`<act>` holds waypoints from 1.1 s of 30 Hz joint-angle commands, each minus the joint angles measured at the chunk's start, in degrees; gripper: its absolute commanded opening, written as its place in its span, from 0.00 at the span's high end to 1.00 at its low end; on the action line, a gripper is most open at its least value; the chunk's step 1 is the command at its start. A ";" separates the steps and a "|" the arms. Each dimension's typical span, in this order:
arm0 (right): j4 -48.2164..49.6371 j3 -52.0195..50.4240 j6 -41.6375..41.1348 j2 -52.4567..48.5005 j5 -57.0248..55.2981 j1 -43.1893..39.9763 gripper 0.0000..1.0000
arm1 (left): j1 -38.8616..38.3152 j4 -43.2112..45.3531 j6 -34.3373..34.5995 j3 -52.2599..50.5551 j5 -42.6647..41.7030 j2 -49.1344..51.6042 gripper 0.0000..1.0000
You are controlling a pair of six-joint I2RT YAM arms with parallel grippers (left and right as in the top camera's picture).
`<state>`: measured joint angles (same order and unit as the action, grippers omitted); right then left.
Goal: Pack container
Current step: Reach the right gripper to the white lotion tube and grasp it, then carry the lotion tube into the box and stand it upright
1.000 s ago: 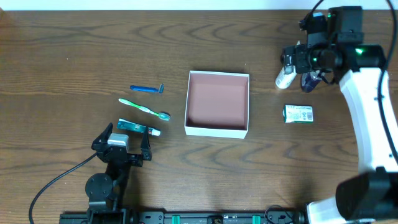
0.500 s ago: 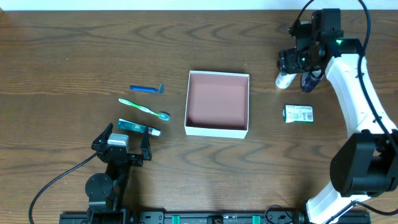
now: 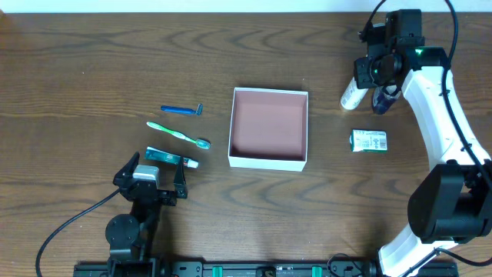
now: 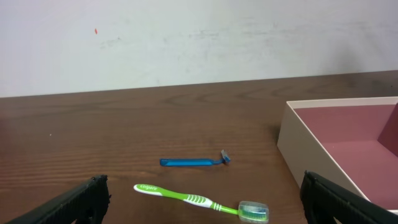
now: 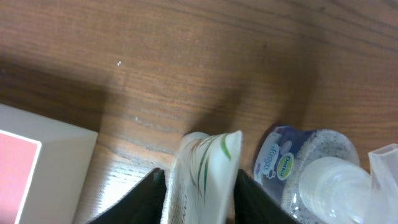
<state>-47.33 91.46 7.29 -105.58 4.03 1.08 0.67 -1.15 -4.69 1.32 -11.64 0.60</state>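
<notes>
Dark wood-grain surface, pale wall behind. The right tool has its fingers pinched on a white tube, and a blue-labelled bottle stands just beside it. The container lies well off to that tool's side, open, nothing in it yet. I'd say this is the first pick: next, lift the tube clear of the bottle and carry it over the box wall. The left tool sits spread wide, a green toothbrush just ahead of it
</notes>
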 commanded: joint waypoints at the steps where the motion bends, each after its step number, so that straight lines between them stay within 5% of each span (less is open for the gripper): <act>1: -0.26 0.87 0.07 0.00 -0.66 -0.04 0.73 | 0.28 -1.81 0.07 -1.09 -0.83 -0.31 0.02; 6: -0.68 0.90 0.04 0.00 -0.66 -0.07 0.99 | 0.28 -1.81 0.07 -1.09 -0.83 -0.31 0.02; 15: -3.91 3.80 -2.58 3.34 -0.85 0.02 0.99 | 0.28 -1.81 0.04 -1.09 -0.81 -0.31 0.02; 25: -6.62 8.09 -5.97 18.36 1.73 0.90 0.99 | 0.28 -1.81 0.07 -1.09 -0.81 -0.31 0.02; 33: -7.67 8.07 -11.91 27.02 4.79 9.01 0.99 | 0.28 -1.81 0.07 -1.09 -0.83 -0.31 0.02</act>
<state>-55.27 98.52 -0.58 -79.44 5.89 6.44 0.67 -1.15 -4.69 1.32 -11.66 0.60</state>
